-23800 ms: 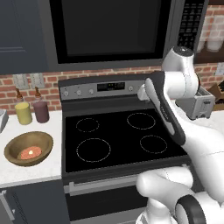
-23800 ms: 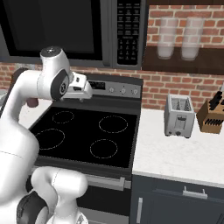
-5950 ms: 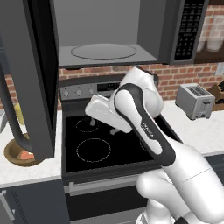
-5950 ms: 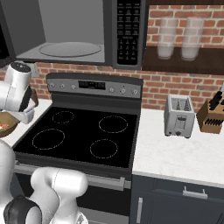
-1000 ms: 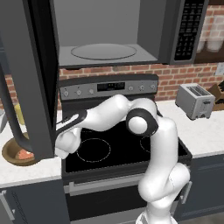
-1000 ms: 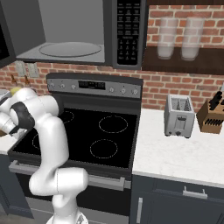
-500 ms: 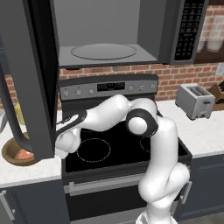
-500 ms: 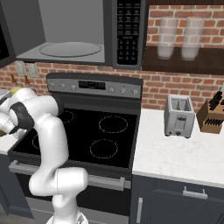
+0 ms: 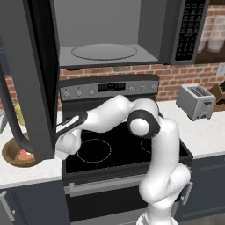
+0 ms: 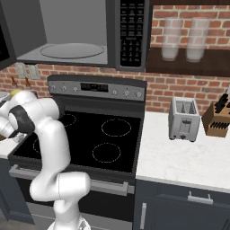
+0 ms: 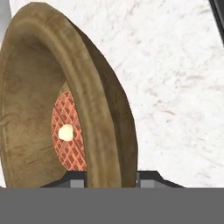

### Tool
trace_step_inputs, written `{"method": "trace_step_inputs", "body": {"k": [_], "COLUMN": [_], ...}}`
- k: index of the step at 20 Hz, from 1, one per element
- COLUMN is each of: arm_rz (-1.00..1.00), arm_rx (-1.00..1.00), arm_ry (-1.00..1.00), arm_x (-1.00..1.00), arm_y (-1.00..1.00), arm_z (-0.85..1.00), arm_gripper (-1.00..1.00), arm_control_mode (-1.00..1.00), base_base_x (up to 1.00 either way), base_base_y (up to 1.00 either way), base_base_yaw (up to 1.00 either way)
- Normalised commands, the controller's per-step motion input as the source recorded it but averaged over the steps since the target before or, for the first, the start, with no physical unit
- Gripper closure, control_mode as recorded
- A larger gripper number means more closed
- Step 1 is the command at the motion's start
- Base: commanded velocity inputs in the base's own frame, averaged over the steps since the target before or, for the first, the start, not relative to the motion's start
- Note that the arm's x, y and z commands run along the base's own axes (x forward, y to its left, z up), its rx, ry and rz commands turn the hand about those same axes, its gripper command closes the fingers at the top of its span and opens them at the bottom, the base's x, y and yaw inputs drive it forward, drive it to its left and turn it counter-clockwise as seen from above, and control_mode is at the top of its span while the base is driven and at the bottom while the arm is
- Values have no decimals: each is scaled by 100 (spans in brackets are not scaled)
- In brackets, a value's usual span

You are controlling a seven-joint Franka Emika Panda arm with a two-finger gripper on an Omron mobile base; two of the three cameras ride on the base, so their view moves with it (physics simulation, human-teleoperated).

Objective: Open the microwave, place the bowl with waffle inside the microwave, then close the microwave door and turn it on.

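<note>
Bowl [image 9: 13,154] with waffle [image 9: 25,156] far left on the white marbled counter [image 9: 26,173], beside the stove, partly hidden behind the lower edge of the open microwave door [image 9: 30,74]. Brown, wooden, shallow; in the hand view seen nearly edge-on, its near rim [image 11: 94,127] rising between the two dark fingertips [image 11: 74,179], one inside the wall, one outside. Orange gridded waffle [image 11: 68,138] flat on the bowl's floor, a pale dab at its centre. Gripper [image 11: 109,179] clamped together on the bowl's rim. Yellow jar [image 9: 19,115] just behind the bowl, against the brick wall.

Next, microwave door swung wide to the left, its long curved handle [image 9: 11,114] hanging down toward the bowl. White arm [image 9: 114,116] stretched low across the front of the stove from the base toward the bowl, the hand [image 9: 68,132] just below the door's edge. Microwave [image 9: 132,30] above the stove, cavity open, glass turntable [image 9: 104,51] bare, keypad strip [image 9: 190,28] at its right. Black four-ring stove [image 9: 127,147] under it, control panel [image 9: 110,88] behind the rings.

Further right, silver toaster [image 9: 196,101] on the counter, then knife block [image 10: 217,117] near the wall, two translucent containers [image 10: 182,38] on the shelf above.
</note>
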Motion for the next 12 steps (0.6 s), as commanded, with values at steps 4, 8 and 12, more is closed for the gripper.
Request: {"method": "trace_step_inputs", "body": {"k": [4,8,12], "arm_rz": [-17,-30,-30], "arm_rx": [0,0,0], "arm_ry": [-18,-13,-1], "arm_x": [-39,-43,-26], "arm_y": [0,-35,-70], "arm_z": [43,62,56], "arm_gripper": [100,100,100], "arm_control_mode": [-100,-100,-100], "base_base_x": [0,0,0], "base_base_y": [0,0,0], "base_base_yaw": [0,0,0]}}
